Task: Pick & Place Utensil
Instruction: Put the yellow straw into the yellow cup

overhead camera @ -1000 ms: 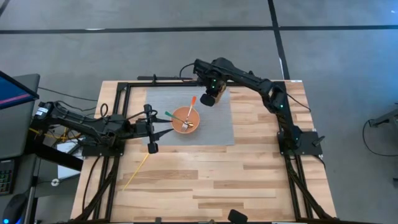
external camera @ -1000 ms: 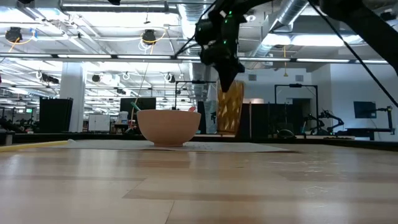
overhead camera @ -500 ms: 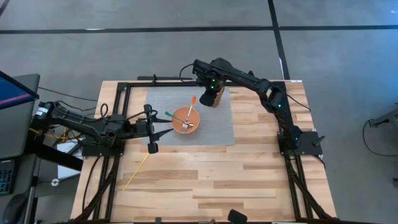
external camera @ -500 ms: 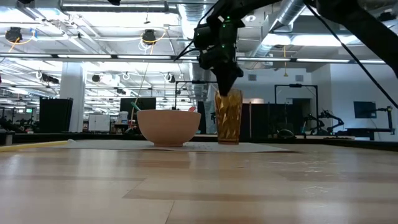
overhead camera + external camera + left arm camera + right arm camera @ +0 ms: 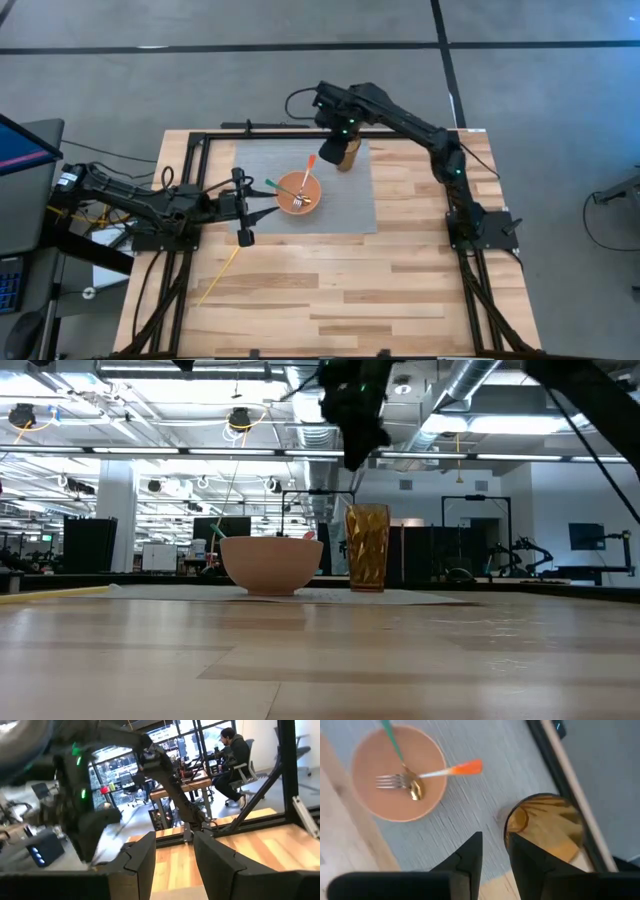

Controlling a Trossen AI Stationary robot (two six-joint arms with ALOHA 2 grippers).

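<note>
An amber faceted glass [image 5: 347, 153] [image 5: 367, 548] [image 5: 546, 827] stands upright on its base at the far right corner of a grey mat [image 5: 345, 215]. My right gripper [image 5: 333, 133] [image 5: 353, 458] [image 5: 495, 856] hovers open above it, clear of the rim. A tan bowl [image 5: 299, 192] [image 5: 271, 564] [image 5: 399, 772] sits on the mat holding a fork with an orange handle [image 5: 465, 768] and a gold spoon with a green handle [image 5: 394, 742]. My left gripper [image 5: 243, 208] [image 5: 172, 857] waits open, left of the bowl.
A thin yellow stick [image 5: 218, 275] lies on the wooden table, near and left of the mat. A black frame rail [image 5: 210, 135] borders the table's far and left sides. Bare wood [image 5: 400, 290] stretches across the near half. In the left wrist view, a person sits at a desk beyond the table.
My right gripper carried the amber glass down from the air onto the mat's far right corner, stood it upright, let go and rose clear, shifting slightly toward the far edge. The glass now stands alone beside the bowl.
</note>
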